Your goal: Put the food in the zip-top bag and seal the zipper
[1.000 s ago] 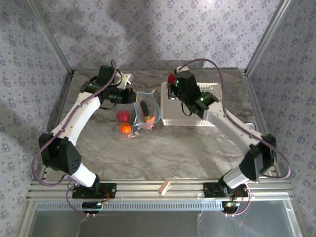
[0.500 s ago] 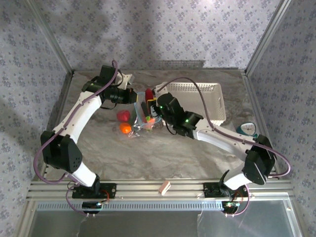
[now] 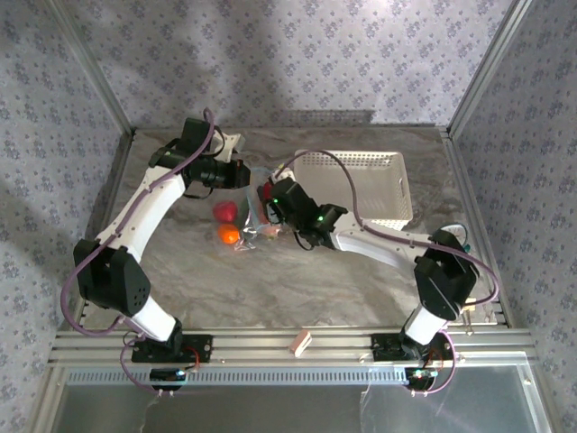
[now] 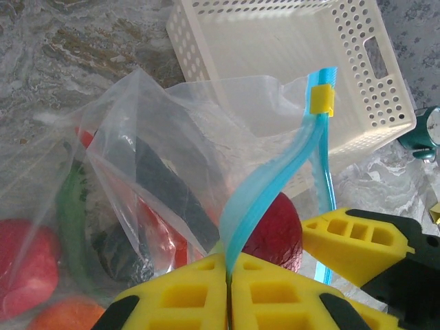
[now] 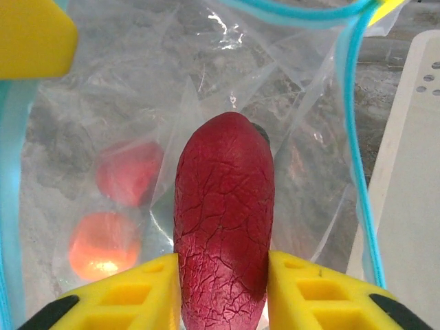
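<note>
The zip-top bag (image 3: pixel 260 215) lies at mid-table with its mouth held up. My left gripper (image 4: pixel 228 275) is shut on the blue zipper (image 4: pixel 275 185) well away from its yellow slider (image 4: pixel 320 100). Inside the bag lie a long green vegetable (image 4: pixel 72 220) and a dark one (image 4: pixel 172 192). My right gripper (image 5: pixel 223 289) is at the open mouth with the whole dark red vegetable (image 5: pixel 223 213) between its pads, both pads against its sides. A red tomato (image 3: pixel 224 211) and an orange (image 3: pixel 229 234) rest inside the bag, in its left part.
The white perforated basket (image 3: pixel 361 185) stands to the right of the bag, close to my right arm. A teal object (image 4: pixel 426 130) sits beyond the basket's right end. A small wooden block (image 3: pixel 300 342) lies on the front rail.
My right arm swung left from the basket to the bag's mouth, carrying the whole dark red vegetable. The left arm kept holding the zipper in place.
</note>
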### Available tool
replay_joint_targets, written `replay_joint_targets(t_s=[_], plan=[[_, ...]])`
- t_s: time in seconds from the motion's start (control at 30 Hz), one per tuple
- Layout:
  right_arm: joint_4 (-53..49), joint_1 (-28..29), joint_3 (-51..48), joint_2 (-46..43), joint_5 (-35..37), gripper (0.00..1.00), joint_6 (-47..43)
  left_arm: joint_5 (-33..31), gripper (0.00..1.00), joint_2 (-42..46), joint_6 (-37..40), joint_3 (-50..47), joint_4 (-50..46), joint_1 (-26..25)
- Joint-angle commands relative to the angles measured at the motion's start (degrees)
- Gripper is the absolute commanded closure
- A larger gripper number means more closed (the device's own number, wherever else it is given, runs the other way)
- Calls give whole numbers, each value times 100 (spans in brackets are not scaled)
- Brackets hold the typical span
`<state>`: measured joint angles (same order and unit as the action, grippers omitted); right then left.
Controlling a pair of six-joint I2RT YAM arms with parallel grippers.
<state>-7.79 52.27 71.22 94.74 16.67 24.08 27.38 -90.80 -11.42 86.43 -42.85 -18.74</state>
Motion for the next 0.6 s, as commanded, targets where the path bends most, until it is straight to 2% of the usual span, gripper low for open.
replay_joint_targets(t_s=[0.0,0.17,0.27,0.47,0.57], plan=[[-225,-17,321,43,-65,61,49,106,90,158,-34,206,44,33],[-260,-106,390,-164,-246,49,-112,94,90,175,-25,181,16,29],[-292,-263,457,-370,-714,46,-252,101,91,186,-9,181,5,20],[-571,-739,720,-869,-1915,47,-630,128,96,200,134,214,-73,20],[-788,-1171,847,-1111,-2330,55,-611,93,100,256,233,267,-176,11]])
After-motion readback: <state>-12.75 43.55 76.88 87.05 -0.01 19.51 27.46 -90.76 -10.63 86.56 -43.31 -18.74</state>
